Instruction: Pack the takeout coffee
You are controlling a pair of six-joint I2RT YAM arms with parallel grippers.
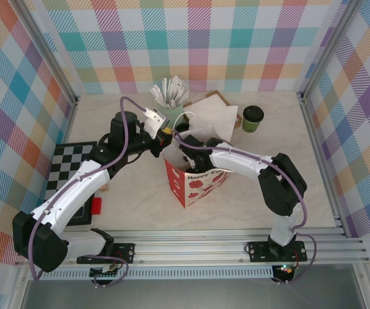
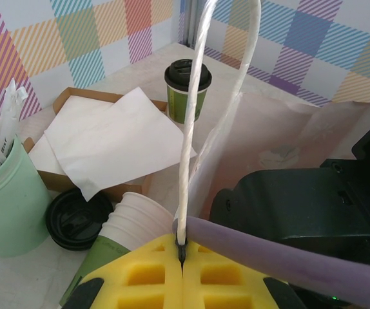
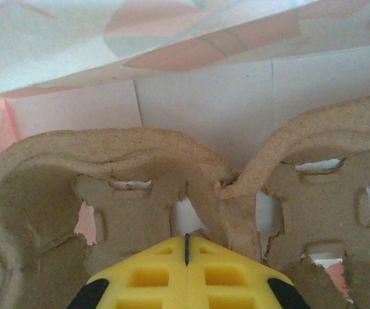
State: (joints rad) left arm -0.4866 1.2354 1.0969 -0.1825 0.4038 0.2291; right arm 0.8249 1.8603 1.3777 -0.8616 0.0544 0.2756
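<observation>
Standing upright at the back right of the bench (image 1: 140, 215), the takeout coffee (image 1: 253, 118) has its black lid on. It sits well apart from the paper bag (image 1: 201, 183), just beside the right edge of the cardboard tray (image 2: 95, 95) and its white sheet (image 2: 107, 138). Bare bench lies to the cup's right and in front of it, out to the bench's right edge.

The left hand (image 2: 182, 252) has its yellow pads pressed together on the bag's white twisted handle (image 2: 191, 129), and the loop stands taut above the bag's rear left rim. The right hand (image 3: 187, 248) is down inside the bag, pads pressed together with nothing seen between them. Its tip is at the edge of a moulded pulp carrier (image 3: 140, 167), whose centre ridge rises just ahead. The bag's walls close in tightly above the carrier.

Left of the tray are a pale green cup (image 2: 8, 193) of wrapped sticks, a loose black lid (image 2: 75, 219) and a tilted stack of cream cups (image 2: 136, 222).
</observation>
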